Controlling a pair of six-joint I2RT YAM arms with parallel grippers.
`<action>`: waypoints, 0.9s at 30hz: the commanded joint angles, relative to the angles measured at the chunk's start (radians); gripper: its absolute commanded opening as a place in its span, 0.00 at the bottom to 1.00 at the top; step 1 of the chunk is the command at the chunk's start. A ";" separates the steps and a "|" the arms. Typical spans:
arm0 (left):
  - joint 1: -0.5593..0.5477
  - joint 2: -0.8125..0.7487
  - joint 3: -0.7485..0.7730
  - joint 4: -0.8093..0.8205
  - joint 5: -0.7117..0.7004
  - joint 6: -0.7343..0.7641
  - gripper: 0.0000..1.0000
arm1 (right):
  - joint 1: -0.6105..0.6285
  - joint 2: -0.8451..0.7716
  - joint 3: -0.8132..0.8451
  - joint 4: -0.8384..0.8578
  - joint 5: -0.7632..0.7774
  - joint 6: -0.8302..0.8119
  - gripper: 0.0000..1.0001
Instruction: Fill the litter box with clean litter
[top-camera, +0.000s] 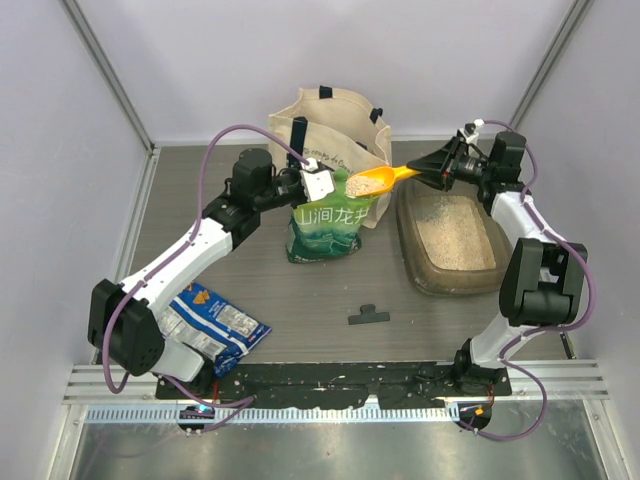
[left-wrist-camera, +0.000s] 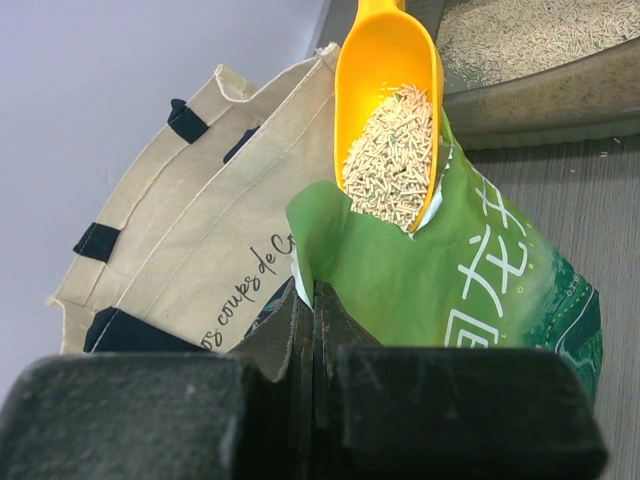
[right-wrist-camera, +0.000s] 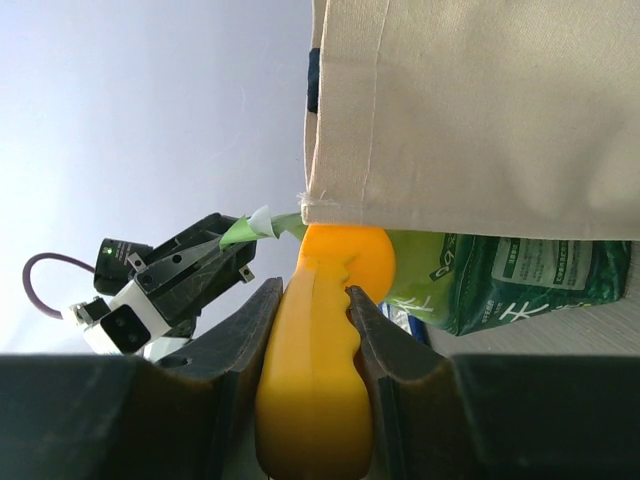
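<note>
The litter box (top-camera: 432, 282) lies at the right of the table, a layer of pale litter (top-camera: 455, 240) in it. My right gripper (top-camera: 440, 170) is shut on the handle of an orange scoop (top-camera: 380, 178), whose bowl hangs level over the mouth of the green pouch (top-camera: 325, 230). The scoop (left-wrist-camera: 390, 60) carries a heap of clean litter (left-wrist-camera: 390, 160). My left gripper (left-wrist-camera: 318, 300) is shut on the pouch's (left-wrist-camera: 470, 280) torn top edge and holds it up. The right wrist view has the scoop handle (right-wrist-camera: 315, 370) clamped between the right gripper's (right-wrist-camera: 313, 290) fingers.
A cream canvas tote bag (top-camera: 330, 125) stands right behind the pouch. A blue snack bag (top-camera: 215, 325) lies by the left arm's base. A small black clip (top-camera: 368, 316) rests on the table in front. The litter box (left-wrist-camera: 540, 90) is just right of the pouch.
</note>
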 joint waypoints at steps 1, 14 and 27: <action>0.018 -0.058 0.026 0.170 -0.025 0.021 0.00 | -0.009 -0.045 -0.039 0.066 0.013 0.023 0.01; 0.016 -0.052 0.030 0.178 -0.036 0.002 0.00 | -0.027 -0.062 -0.092 0.284 -0.013 0.214 0.01; 0.016 -0.032 0.032 0.190 -0.042 0.001 0.00 | -0.134 -0.137 -0.099 0.271 -0.053 0.228 0.01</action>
